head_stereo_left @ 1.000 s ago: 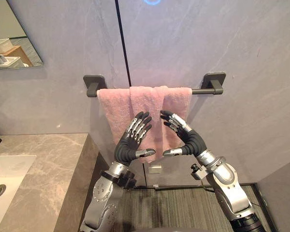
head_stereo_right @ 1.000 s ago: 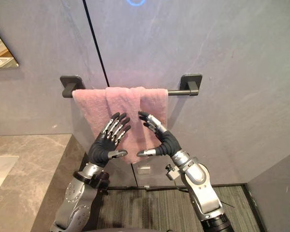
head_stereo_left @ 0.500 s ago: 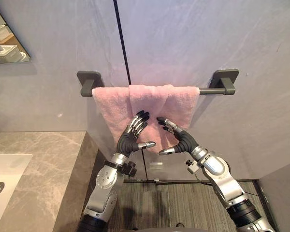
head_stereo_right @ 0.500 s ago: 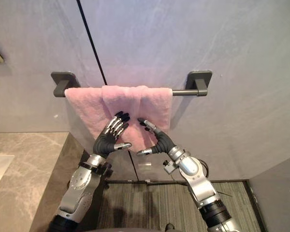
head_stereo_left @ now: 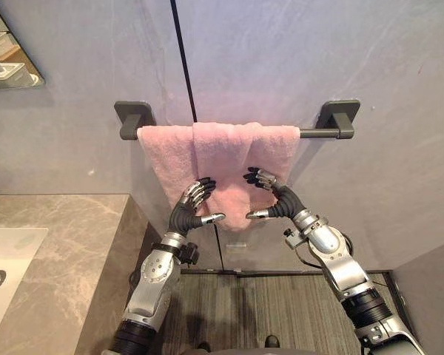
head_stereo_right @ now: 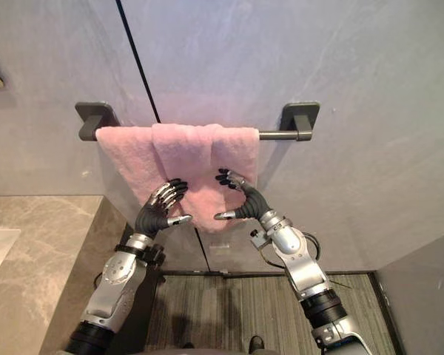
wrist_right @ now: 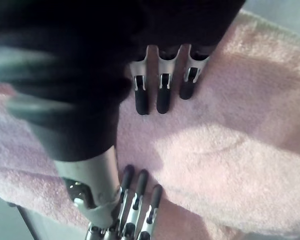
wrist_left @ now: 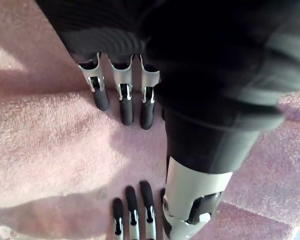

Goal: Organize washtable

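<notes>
Centrally: pink terry towel [head_stereo_left: 218, 151], draped in overlapping folds over a dark grey wall-mounted bar [head_stereo_left: 320, 133] on a grey stone-look wall [head_stereo_left: 281, 59]. Left hand [head_stereo_left: 183, 214], raised at the towel's lower part: fingers [wrist_left: 125, 102] straight, dark tips against the cloth, thumb held apart, nothing gripped. Right hand [head_stereo_left: 280, 203], near it and facing it: fingers [wrist_right: 162, 95] extended and lightly bent, tips at the cloth, thumb apart, nothing gripped. Grey-brown marble countertop [head_stereo_left: 66, 244] with white basin [head_stereo_left: 4, 255], lower left, apart from the towel.

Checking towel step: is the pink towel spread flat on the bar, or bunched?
Bunched. The pink towel hangs over the bar in overlapping folds with an uneven lower edge.
</notes>
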Controlling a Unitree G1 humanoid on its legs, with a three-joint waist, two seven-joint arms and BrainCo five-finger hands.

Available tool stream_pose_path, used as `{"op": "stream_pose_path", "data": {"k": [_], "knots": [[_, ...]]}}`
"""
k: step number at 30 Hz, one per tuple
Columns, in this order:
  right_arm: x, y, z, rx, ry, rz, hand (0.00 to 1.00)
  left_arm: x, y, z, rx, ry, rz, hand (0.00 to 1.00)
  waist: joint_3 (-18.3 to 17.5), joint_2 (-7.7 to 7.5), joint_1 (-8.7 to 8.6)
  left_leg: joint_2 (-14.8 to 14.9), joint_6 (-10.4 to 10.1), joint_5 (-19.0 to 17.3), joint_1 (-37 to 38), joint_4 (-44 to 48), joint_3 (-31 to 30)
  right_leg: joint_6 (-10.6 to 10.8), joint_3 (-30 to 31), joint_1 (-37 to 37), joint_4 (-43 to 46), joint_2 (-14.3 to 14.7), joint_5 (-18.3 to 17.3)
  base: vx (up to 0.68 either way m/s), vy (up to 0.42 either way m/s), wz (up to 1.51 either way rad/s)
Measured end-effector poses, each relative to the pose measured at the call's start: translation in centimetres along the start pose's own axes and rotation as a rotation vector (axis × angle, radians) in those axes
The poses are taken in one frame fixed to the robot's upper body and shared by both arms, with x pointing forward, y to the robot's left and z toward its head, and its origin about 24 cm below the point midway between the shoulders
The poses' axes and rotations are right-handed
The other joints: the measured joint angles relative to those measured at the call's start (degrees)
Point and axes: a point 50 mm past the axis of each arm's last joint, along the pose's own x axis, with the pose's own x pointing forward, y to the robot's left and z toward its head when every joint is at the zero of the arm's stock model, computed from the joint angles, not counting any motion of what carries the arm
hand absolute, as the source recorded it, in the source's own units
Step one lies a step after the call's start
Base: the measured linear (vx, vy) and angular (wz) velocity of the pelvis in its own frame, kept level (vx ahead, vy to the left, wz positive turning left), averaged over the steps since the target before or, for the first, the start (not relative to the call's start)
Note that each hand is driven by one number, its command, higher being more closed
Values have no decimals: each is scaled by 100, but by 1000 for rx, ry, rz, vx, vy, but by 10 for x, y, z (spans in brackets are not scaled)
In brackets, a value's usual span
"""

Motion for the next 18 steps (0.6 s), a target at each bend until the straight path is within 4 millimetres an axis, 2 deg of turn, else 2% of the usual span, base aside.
{"op": "stream_pose_path", "data": {"k": [12,18], "knots": [[-7,-26,-2,45,1,-198,0,-3,27,3,17,-11,137,0,39,-115,2,-3,-19,31,4,-5,7,5,25,5,-32,-2,65,-29,3,-1],[-23,-31,-17,66,66,-302,0,-6,37,6,-25,-36,217,0,39,-115,6,-11,-29,39,88,-55,10,6,19,59,-33,-4,65,0,0,0]]}}
